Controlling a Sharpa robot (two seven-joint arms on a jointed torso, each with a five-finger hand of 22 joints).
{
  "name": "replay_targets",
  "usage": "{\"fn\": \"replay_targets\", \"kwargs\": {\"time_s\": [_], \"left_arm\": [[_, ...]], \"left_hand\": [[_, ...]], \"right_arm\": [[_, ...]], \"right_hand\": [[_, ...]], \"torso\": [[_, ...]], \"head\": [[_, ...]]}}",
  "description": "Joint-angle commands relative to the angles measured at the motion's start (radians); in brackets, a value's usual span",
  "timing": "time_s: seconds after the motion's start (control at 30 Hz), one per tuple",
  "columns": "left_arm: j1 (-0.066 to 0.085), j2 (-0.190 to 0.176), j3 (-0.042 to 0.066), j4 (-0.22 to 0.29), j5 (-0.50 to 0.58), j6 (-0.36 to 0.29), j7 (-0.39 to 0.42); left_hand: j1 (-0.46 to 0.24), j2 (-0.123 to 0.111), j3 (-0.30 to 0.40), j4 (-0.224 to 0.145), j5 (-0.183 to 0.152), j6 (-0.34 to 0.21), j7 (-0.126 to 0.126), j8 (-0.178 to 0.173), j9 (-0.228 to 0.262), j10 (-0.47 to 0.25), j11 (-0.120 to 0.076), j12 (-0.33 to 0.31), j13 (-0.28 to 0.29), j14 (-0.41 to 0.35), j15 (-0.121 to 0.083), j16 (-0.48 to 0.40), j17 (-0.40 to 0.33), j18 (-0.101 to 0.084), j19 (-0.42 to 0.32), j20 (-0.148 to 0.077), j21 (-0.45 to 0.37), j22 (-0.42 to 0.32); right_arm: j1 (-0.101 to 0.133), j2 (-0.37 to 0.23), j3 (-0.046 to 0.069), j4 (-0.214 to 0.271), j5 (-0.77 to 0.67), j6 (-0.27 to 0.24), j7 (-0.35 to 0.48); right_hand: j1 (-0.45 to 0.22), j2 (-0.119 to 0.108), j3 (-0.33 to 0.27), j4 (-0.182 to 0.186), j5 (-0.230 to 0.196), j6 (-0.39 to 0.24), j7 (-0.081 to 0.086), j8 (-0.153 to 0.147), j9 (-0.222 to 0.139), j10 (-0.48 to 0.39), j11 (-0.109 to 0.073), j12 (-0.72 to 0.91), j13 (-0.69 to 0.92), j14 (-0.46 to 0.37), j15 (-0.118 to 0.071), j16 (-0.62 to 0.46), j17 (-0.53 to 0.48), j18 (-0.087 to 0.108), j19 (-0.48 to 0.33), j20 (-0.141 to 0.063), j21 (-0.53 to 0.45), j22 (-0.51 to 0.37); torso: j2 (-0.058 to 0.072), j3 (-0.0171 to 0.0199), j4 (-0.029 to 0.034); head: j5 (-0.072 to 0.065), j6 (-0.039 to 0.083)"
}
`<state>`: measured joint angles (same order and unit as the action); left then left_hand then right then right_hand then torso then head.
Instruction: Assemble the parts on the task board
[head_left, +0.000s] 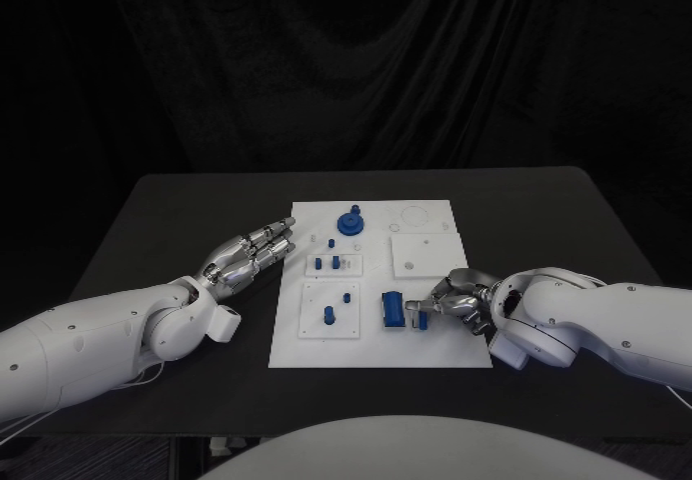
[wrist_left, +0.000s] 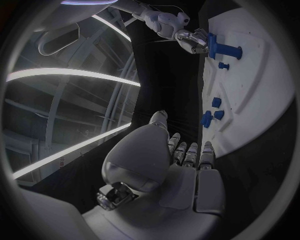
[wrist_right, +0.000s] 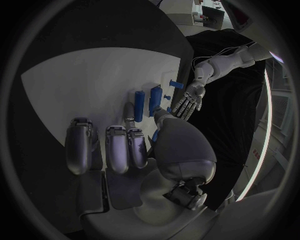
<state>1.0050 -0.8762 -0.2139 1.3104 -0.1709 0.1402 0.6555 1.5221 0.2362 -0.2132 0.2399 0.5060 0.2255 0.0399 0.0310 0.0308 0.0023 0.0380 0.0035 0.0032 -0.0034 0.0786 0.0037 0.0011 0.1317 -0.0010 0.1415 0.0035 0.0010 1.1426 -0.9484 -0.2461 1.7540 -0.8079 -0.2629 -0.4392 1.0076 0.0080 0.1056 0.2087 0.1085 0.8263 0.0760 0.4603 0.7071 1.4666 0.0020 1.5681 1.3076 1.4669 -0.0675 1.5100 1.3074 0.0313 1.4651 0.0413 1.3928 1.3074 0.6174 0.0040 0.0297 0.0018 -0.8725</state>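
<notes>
The board (head_left: 378, 345) lies flat mid-table (head_left: 577, 220), a rigid white plate with smaller square insets; it looks stiff and needs no holding. The left hand (head_left: 248, 256) hovers at the board's left edge, fingers straight and a little apart, holding nothing. The right hand (head_left: 450, 302) is held well above the board's near right part, fingers bent toward the block (head_left: 392, 308). Whether they actually grip it I cannot tell; from the right wrist the fingers (wrist_right: 117, 148) look just short of it.

The block, the largest loose part, stands right of the near-left inset. It looks like hard, light plastic, smooth and probably a bit slippery; its long flat sides seem the best place to pinch. The round knob (head_left: 352, 221) sits near the board's far edge, and its raised stem would give a grip. The small pegs (head_left: 327, 263) stand on the insets left of the block; light, tiny, easily knocked over, best taken by fingertips from above.

No writing or brand is readable anywhere.
</notes>
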Motion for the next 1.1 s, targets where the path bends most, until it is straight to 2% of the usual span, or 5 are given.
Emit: {"fn": "replay_targets", "kwargs": {"time_s": [0.03, 0.23, 0.63, 0.9, 1.1], "left_arm": [[-0.002, 0.002, 0.001, 0.001, 0.001, 0.015, 0.005], [-0.003, 0.002, 0.001, 0.001, 0.001, 0.018, 0.002], [-0.004, 0.004, 0.001, -0.001, 0.001, 0.024, -0.003], [-0.004, 0.002, 0.001, 0.001, 0.001, 0.024, -0.002], [-0.005, -0.003, 0.001, 0.003, 0.001, 0.020, 0.001]], "left_hand": [[0.006, -0.002, 0.006, -0.002, -0.001, 0.001, 0.008, 0.007, 0.002, 0.003, -0.002, -0.002, -0.001, 0.003, 0.008, -0.004, -0.001, 0.003, 0.001, 0.009, -0.004, -0.001], [0.006, -0.002, 0.006, -0.002, -0.001, 0.001, 0.008, 0.007, 0.002, 0.003, -0.002, -0.002, -0.001, 0.003, 0.008, -0.004, -0.001, 0.003, 0.001, 0.009, -0.004, -0.001], [0.005, -0.002, 0.006, -0.003, -0.003, 0.001, 0.011, 0.007, 0.002, 0.003, -0.003, -0.002, -0.002, 0.003, 0.011, -0.004, -0.001, 0.002, 0.001, 0.011, -0.004, -0.001], [0.005, -0.002, 0.006, -0.003, -0.003, 0.001, 0.011, 0.007, 0.002, 0.003, -0.003, -0.002, -0.002, 0.003, 0.011, -0.004, -0.001, 0.002, 0.001, 0.011, -0.004, -0.001], [0.005, -0.001, 0.006, -0.003, -0.003, 0.001, 0.011, 0.007, 0.002, 0.003, -0.003, -0.002, -0.001, 0.003, 0.013, -0.004, -0.001, 0.001, 0.001, 0.012, -0.004, -0.001]], "right_arm": [[-0.002, 0.002, 0.001, 0.001, -0.002, -0.006, 0.020], [-0.002, 0.003, 0.001, -0.001, -0.002, -0.015, 0.024], [-0.002, 0.001, 0.001, -0.003, -0.005, -0.014, 0.028], [-0.002, -0.018, 0.001, 0.015, -0.113, -0.031, 0.082], [-0.008, -0.054, 0.000, 0.051, -0.240, -0.031, 0.104]], "right_hand": [[0.002, 0.013, -0.013, 0.007, 0.008, -0.012, -0.007, 0.034, 0.022, 0.104, -0.005, 0.003, 0.263, 0.070, -0.001, -0.005, 0.081, 0.017, 0.032, -0.002, -0.008, 0.199], [0.016, 0.026, -0.047, 0.028, 0.014, -0.053, -0.022, 0.170, 0.125, 0.104, -0.019, 0.003, 0.263, 0.070, -0.013, -0.006, 0.081, 0.018, 0.032, -0.011, -0.011, 0.198], [0.029, 0.036, -0.069, 0.044, 0.024, -0.093, -0.030, 0.257, 0.197, 0.104, -0.026, 0.003, 0.263, 0.070, -0.019, -0.008, 0.077, 0.021, 0.027, -0.017, -0.025, 0.194], [0.096, 0.032, -0.063, 0.004, 0.079, -0.122, -0.034, 0.315, 0.241, 0.104, -0.029, 0.003, 0.263, 0.071, -0.022, -0.006, 0.083, 0.022, 0.025, -0.020, -0.031, 0.193], [0.149, 0.025, -0.063, -0.031, 0.087, -0.123, -0.049, 0.406, 0.309, 0.104, -0.042, 0.003, 0.263, 0.073, -0.032, -0.002, 0.094, 0.020, 0.029, -0.028, -0.023, 0.196]], "torso": [[-0.001, -0.0003, 0.0014], [0.000, -0.0002, 0.0016], [-0.001, 0.0000, 0.0011], [0.000, 0.0002, 0.0015], [-0.001, 0.0003, 0.0015]], "head": [[0.000, 0.000], [0.001, 0.000], [0.004, 0.000], [0.007, 0.000], [0.011, 0.000]]}}
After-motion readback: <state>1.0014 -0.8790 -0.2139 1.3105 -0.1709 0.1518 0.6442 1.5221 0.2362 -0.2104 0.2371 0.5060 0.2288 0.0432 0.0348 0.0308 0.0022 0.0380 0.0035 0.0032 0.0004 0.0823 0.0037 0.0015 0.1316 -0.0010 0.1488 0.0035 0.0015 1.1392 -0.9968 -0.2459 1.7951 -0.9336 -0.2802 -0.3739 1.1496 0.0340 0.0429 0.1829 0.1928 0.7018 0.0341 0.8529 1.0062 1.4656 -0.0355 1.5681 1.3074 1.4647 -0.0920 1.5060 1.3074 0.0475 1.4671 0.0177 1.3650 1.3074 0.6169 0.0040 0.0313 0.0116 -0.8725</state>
